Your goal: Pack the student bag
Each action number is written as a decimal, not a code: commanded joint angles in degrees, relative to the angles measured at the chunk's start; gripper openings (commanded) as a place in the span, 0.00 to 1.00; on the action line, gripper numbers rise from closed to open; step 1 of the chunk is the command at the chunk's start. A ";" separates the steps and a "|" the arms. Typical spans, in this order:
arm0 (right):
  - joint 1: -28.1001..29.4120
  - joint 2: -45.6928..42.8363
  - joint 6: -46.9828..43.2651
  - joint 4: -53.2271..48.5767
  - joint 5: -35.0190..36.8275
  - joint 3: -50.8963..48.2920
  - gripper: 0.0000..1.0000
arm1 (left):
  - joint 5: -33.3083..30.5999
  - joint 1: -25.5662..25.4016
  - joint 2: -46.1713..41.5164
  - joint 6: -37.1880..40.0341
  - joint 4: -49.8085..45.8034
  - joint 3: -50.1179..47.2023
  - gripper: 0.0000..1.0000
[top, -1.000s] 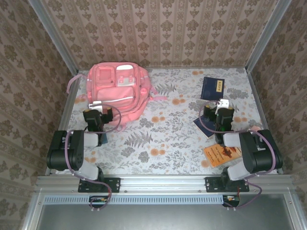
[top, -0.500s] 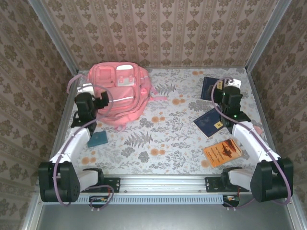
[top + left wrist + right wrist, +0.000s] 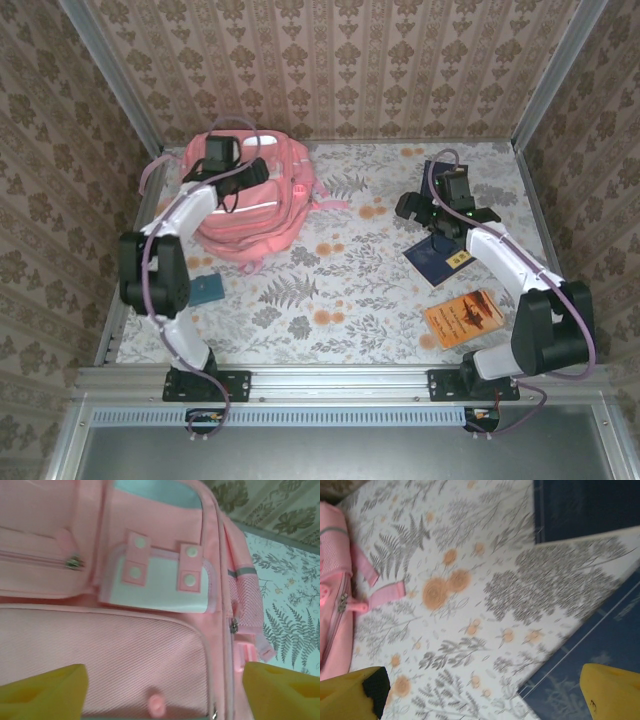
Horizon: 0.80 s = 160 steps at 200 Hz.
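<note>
Spread over the student bag, the left end effector should centre on a zip pull before closing; the right end effector is spread too.

- Left arm: white links, black joint housings, purple cable running behind the left pincer.
- Right arm: matching white-and-black build, purple cable behind the right pincer.
- Yellow fingers tip both pincers; one right finger carries a black pad.

Loose items on floral table.
Navy book far right, another navy book nearer, orange book nearest; teal pad left.
</note>
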 commanded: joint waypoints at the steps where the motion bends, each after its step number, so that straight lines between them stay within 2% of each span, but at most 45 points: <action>1: 1.41 1.06 3.39 -2.18 -3.45 1.40 1.00 | 2.16 -2.00 4.85 -4.45 -5.12 5.31 0.77; 35: 3.98 2.90 4.53 -3.04 -3.38 2.43 0.99 | 2.46 -4.25 12.34 -5.68 -7.98 9.95 0.74; 83: 6.22 5.41 6.01 -4.69 -1.96 4.10 1.00 | 8.52 -8.76 15.94 -3.43 -9.62 9.60 0.67; 115: 6.27 5.59 7.18 -6.49 0.69 4.40 0.99 | 11.75 -13.58 13.87 -1.73 -10.73 4.60 0.64; 140: 6.24 4.94 7.71 -7.07 2.66 3.71 1.00 | 12.24 -20.15 10.01 -1.67 -10.61 -0.04 0.63; 160: 6.30 4.30 7.71 -7.57 3.88 3.22 0.99 | 13.55 -24.16 6.83 -2.70 -9.79 -3.84 0.58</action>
